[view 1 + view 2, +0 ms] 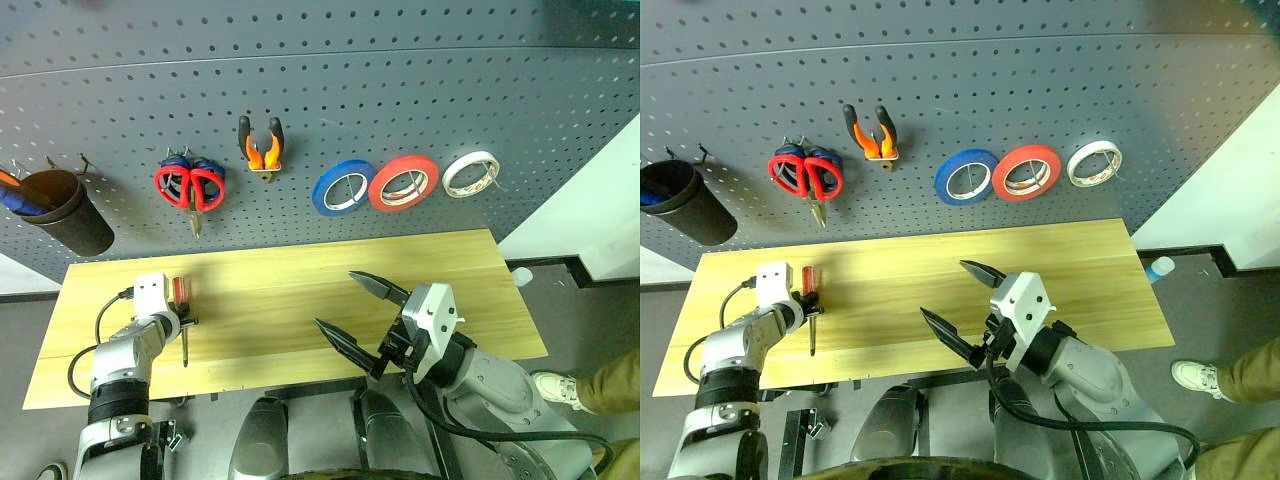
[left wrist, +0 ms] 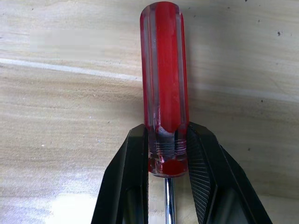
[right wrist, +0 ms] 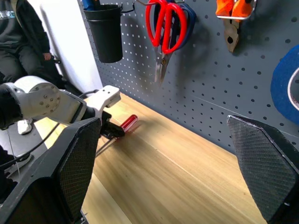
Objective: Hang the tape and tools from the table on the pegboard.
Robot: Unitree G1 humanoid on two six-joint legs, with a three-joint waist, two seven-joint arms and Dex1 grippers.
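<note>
A small red-handled screwdriver (image 2: 164, 70) lies on the light wooden table (image 1: 300, 280) near its left end. My left gripper (image 2: 166, 140) is shut on the base of the handle, and the metal shaft runs back between the fingers (image 2: 135, 177). My right gripper (image 1: 340, 300) hovers open and empty over the middle of the table. On the dark grey pegboard (image 1: 400, 80) hang the red-handled scissors (image 1: 190, 187), the orange-and-black pliers (image 1: 260, 150) and the red tape (image 1: 377, 194).
A blue roll (image 1: 330, 195) and a whitish roll (image 1: 470, 172) hang on either side of the red tape. A black cup (image 1: 65, 210) holding tools hangs at the pegboard's left. A person's shoe (image 1: 560, 385) stands right of the table.
</note>
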